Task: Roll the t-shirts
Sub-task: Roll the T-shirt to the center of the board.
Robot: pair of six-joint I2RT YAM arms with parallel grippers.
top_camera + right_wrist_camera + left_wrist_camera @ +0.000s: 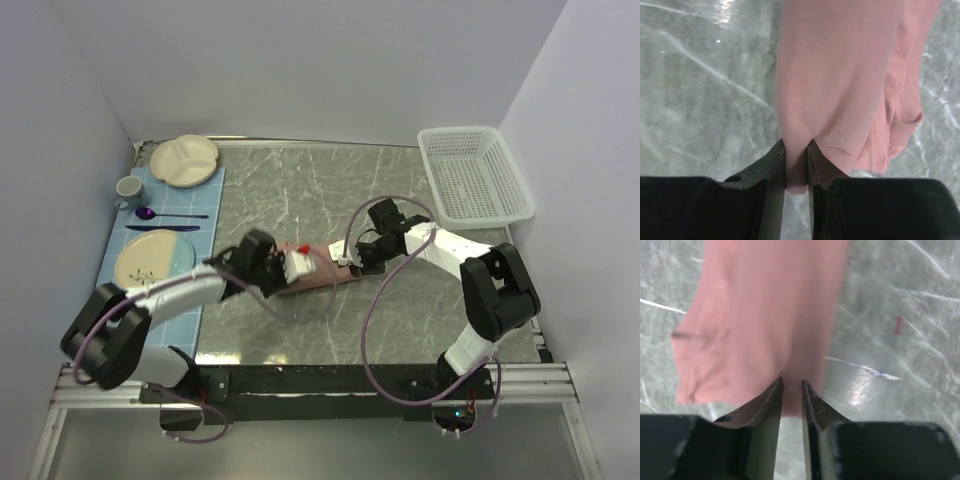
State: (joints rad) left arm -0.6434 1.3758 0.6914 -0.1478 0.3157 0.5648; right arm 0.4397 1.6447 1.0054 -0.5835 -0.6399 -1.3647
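Note:
The dusty-pink t-shirt (318, 277) lies as a narrow strip in the middle of the grey table, between both grippers. My left gripper (298, 268) is at its left end. In the left wrist view its jaws (792, 383) stand close together with pink cloth (765, 315) just beyond their tips, not yet gripped. My right gripper (352, 262) is at the right end. In the right wrist view its jaws (797, 143) are shut on a fold of the t-shirt (840, 75), and a hemmed sleeve edge (905, 125) hangs to the right. The chest print is hidden.
A white mesh basket (475, 175) stands at the back right. On the blue placemat (118, 255) at the left are a divided plate (184, 160), a cup (129, 187), a purple spoon (165, 215) and a round plate (155, 257).

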